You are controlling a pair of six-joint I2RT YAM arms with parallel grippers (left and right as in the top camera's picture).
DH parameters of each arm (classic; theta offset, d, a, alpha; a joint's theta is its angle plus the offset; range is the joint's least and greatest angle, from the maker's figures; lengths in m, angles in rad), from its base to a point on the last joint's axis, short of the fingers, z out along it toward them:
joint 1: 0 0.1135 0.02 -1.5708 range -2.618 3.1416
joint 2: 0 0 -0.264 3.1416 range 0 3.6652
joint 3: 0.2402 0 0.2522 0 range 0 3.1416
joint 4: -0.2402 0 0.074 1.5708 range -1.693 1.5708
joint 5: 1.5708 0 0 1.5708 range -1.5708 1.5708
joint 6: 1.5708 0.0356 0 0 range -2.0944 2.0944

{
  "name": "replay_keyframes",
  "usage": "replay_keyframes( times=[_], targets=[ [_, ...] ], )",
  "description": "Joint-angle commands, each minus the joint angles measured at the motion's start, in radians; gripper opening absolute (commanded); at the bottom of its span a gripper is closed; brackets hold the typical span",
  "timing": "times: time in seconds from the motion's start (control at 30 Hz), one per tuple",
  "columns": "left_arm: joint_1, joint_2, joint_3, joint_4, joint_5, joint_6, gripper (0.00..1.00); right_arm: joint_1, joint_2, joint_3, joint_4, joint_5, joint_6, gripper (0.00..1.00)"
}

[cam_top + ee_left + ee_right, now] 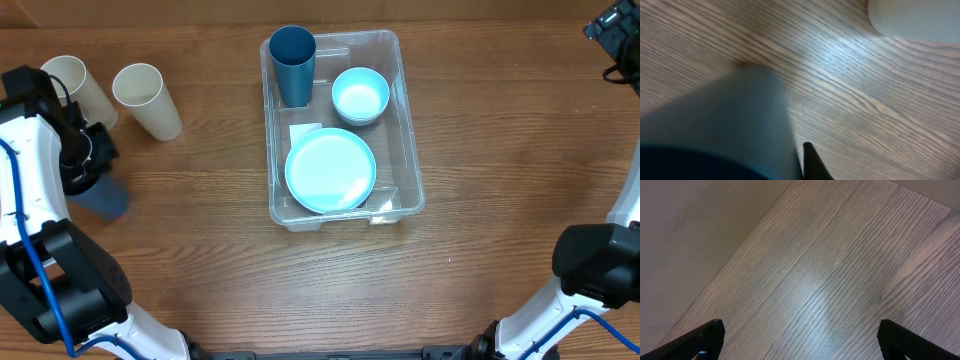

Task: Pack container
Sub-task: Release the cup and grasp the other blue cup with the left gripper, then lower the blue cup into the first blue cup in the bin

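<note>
Underneath, brown wood-grain table (200,250), container (411,140) centre; left hand (88,150) clamped on blue cup (102,197); right hand (800,332) apart.

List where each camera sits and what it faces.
Overhead: above the table, looking straight down at the container; left arm and right arm show at the sides.
Left wrist: low over the table, close on a blue cup; one fingertip shows.
Right wrist: angled down at bare wood; both fingers show, apart.
Shared: overhead and left wrist both show that blue cup.
</note>
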Motion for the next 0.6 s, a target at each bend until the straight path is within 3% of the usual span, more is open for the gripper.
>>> replay_keyframes(
  times=[0.0, 0.2, 0.3, 0.43, 0.57],
  targets=[
    [-0.005, 0.004, 0.047, -0.082, 0.067, 0.011, 0.04, 0.002, -0.017, 0.015, 0.003, 0.003, 0.005, 1.00],
    [-0.058, -0.076, 0.208, -0.275, 0.093, 0.012, 0.04, 0.002, -0.017, 0.015, 0.003, 0.003, 0.006, 1.00],
    [-0.159, -0.200, 0.259, -0.319, 0.257, 0.068, 0.04, 0.002, -0.017, 0.015, 0.003, 0.003, 0.005, 1.00],
    [-0.372, -0.322, 0.314, -0.228, 0.350, 0.102, 0.04, 0.002, -0.017, 0.015, 0.003, 0.003, 0.005, 1.00],
    [-0.613, -0.363, 0.343, -0.022, 0.253, 0.101, 0.04, 0.002, -0.017, 0.015, 0.003, 0.003, 0.005, 1.00]
  ],
)
